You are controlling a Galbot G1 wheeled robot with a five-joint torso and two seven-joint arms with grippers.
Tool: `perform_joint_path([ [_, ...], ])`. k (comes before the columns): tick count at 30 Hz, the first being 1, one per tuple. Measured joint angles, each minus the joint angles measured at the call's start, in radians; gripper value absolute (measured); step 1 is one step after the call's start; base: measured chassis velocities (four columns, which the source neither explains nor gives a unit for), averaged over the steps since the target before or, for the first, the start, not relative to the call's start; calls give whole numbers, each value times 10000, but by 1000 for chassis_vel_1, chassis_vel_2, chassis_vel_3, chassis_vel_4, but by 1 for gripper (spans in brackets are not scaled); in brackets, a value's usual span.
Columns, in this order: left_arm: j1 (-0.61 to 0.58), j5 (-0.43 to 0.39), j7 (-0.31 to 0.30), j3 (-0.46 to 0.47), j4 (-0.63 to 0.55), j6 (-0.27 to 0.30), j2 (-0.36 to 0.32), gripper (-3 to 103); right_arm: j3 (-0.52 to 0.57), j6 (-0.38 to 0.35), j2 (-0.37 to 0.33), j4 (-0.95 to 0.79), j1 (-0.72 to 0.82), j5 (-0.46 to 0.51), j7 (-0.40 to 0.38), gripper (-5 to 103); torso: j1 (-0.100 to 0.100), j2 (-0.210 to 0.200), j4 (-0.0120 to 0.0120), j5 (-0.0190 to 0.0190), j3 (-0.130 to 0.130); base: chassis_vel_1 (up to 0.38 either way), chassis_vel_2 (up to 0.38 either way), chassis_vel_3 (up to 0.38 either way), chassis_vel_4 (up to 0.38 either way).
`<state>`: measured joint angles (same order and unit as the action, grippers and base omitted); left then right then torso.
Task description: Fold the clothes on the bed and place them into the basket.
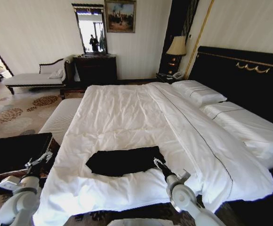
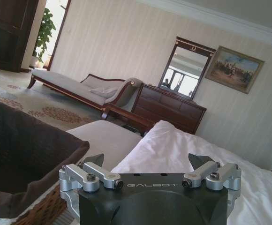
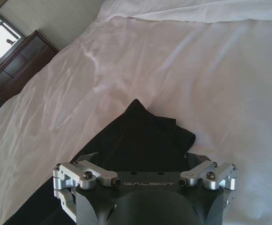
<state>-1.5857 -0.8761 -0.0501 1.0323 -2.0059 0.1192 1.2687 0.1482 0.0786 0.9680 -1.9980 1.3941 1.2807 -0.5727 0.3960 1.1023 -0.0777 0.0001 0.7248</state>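
The left arm [image 1: 19,200] rises from the lower left of the head view, its wrist bent forward and the left gripper [image 1: 38,160] held out level with its fingers [image 2: 92,160] spread wide apart (nothing between them). The right arm [image 1: 186,200] reaches up from the lower right at a slant toward the middle, ending in the right gripper [image 1: 158,163]. Its fingers [image 3: 199,160] are likewise parted, with nothing clamped.

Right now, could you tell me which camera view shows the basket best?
The head view: the basket sits whole beside the bed, under the left gripper. The left wrist view catches just its near corner and dark lining.
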Motion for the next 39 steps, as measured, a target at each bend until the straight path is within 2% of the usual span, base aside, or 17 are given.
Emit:
perform_joint_path([
  [6,-23,277,-23,-360,-321,81,218,100,125,15,-85,-718,246,60,-458,100,0,-1,-1,-1,0,0,0,0,0],
  [11,73,720,-53,-676,-42,83,330,100,12,1,-4,-1098,375,66,-800,100,0,-1,-2,-4,0,0,0,0,0],
  [15,164,734,-114,-631,87,114,310,100,-124,-10,67,-1093,391,59,-878,101,3,-1,-1,-3,0,0,0,0,0],
  [17,169,639,-151,-435,106,151,185,100,-149,-20,118,-1079,396,20,-1116,91,2,-1,0,0,0,0,0,0,0],
  [21,89,446,-158,-262,95,168,74,100,-116,-20,191,-1133,448,146,-1394,84,2,-1,-1,-1,0,0,0,0,0],
  [24,68,405,-159,-244,48,168,103,100,-166,-20,270,-1021,428,208,-1420,84,2,-1,-1,-3,0,0,0,0,0],
  [26,48,393,-159,-266,-28,169,165,100,-207,-7,409,-767,282,243,-1448,75,2,-1,-2,-1,0,0,0,0,0],
  [27,48,393,-159,-266,-28,169,165,100,-207,-7,409,-767,282,243,-1448,75,2,-1,-2,-1,0,0,0,0,0],
  [31,23,369,-159,-295,-95,169,189,100,-188,56,493,-491,99,383,-1574,54,2,-1,0,-2,0,0,0,0,0],
  [34,18,352,-159,-295,-124,166,188,100,-170,126,487,-397,93,363,-1575,48,2,-1,-1,-1,0,0,0,0,0],
  [36,6,338,-159,-292,-151,163,188,100,-134,187,479,-334,99,295,-1576,37,2,-1,-1,-2,0,0,0,0,0],
  [39,-17,337,-159,-292,-180,155,190,100,-93,250,479,-329,124,213,-1581,32,2,-1,-1,-2,0,0,0,0,0],
])
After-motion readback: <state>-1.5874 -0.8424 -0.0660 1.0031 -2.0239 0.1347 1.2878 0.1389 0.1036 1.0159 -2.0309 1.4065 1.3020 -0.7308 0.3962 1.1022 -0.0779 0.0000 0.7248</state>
